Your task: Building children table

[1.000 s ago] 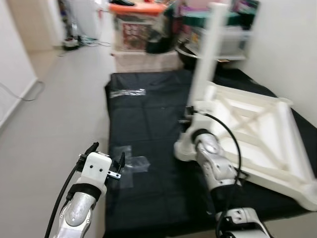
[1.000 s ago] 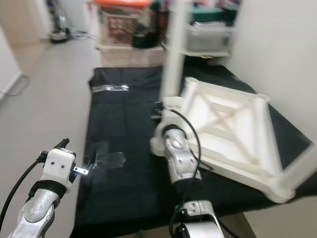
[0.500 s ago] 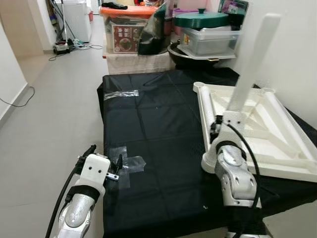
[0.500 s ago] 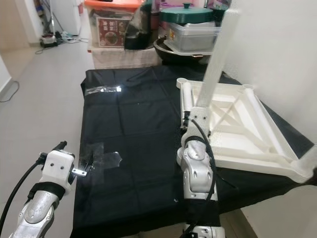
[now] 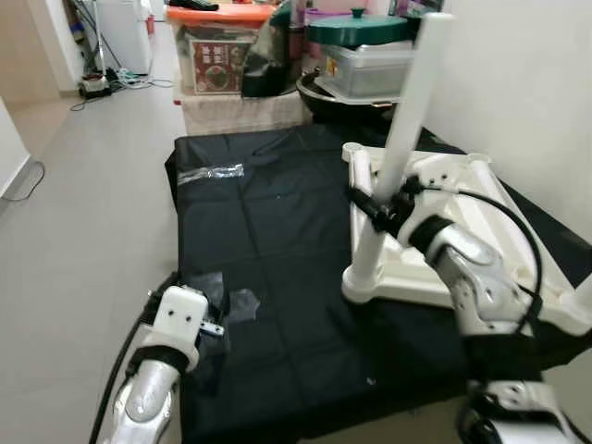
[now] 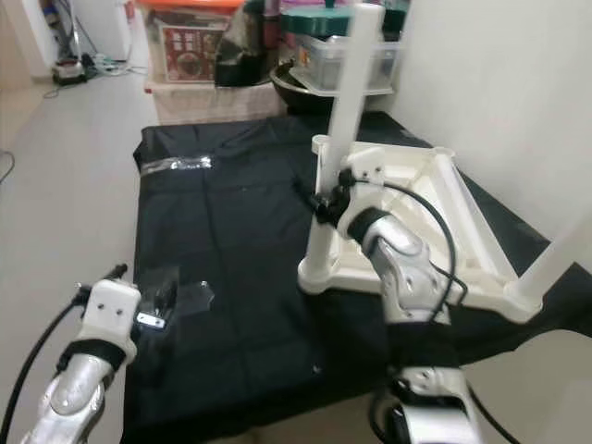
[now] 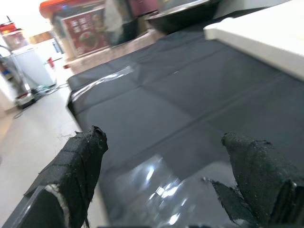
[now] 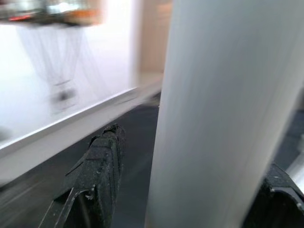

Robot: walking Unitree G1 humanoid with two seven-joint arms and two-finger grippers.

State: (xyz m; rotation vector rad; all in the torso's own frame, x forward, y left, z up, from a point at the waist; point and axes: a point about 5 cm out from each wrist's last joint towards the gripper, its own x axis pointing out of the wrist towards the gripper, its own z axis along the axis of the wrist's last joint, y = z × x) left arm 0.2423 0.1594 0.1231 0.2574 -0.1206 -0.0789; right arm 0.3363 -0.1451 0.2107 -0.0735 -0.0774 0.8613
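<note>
- An upturned white children table (image 5: 444,231) is seen lying on a black sheet (image 5: 268,277) spread over a table top, on the robot's right side of the sheet; the underside frame with its cross braces faces upward.
- A white leg (image 5: 393,166) is seen standing nearly upright at the near-left corner of the frame, tilted slightly at the top; its foot rests on the corner socket.
- The right gripper (image 5: 379,208) is placed around the leg below mid-height; in the right wrist view the leg (image 8: 213,114) is seen between the two black fingers (image 8: 97,166), so the jaws are closed around the leg.
- A second leg (image 6: 555,259) is partly seen at the near-right corner of the frame, slanting out of the picture.
- The left gripper (image 5: 190,310) is held low over the near-left edge of the sheet, well apart from the table; in the left wrist view its fingers (image 7: 80,156) are spread wide with nothing between them, so the jaws are open.
- Pieces of clear tape (image 5: 236,301) are seen stuck on the sheet just beside the left gripper; a further strip (image 5: 211,172) lies farther up the sheet.
- Storage boxes (image 5: 217,55) and a dark pan (image 5: 347,92) are stacked beyond the far end of the sheet.
</note>
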